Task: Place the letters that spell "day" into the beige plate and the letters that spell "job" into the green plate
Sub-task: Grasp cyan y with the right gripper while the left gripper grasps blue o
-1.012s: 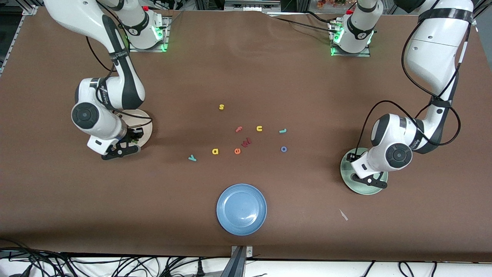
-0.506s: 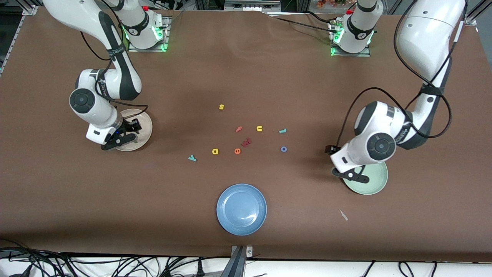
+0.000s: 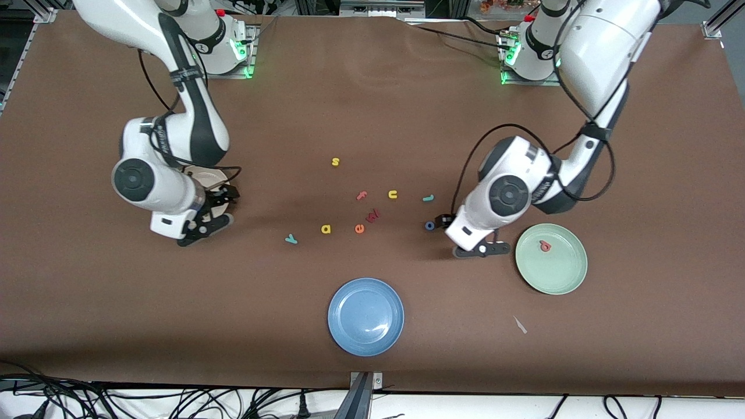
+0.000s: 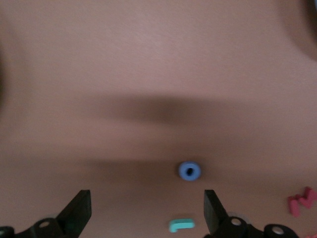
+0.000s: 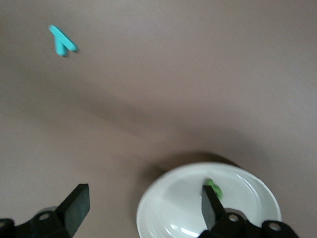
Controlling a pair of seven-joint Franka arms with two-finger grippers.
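- Centrally, small foam letters are lying scattered on the brown table: a yellow a, a teal y, a teal hook-shaped j and a blue ring-shaped o, among a yellow s, a yellow u, a pink f, an orange e and a dark red w.
- Left gripper — hanging over the table between the o and the pale mint-green plate, jaws standing wide apart and holding nothing; its wrist view is showing the o and the j.
- The green plate is sitting toward the left arm's end of the table, with a salmon-red b lying in it.
- Right gripper — hovering at the edge of the round cream-beige plate, jaws spread and empty.
- The beige plate, toward the right arm's end, is carrying a green d, partly hidden by a finger.
- A round blue plate is sitting nearest the front camera.
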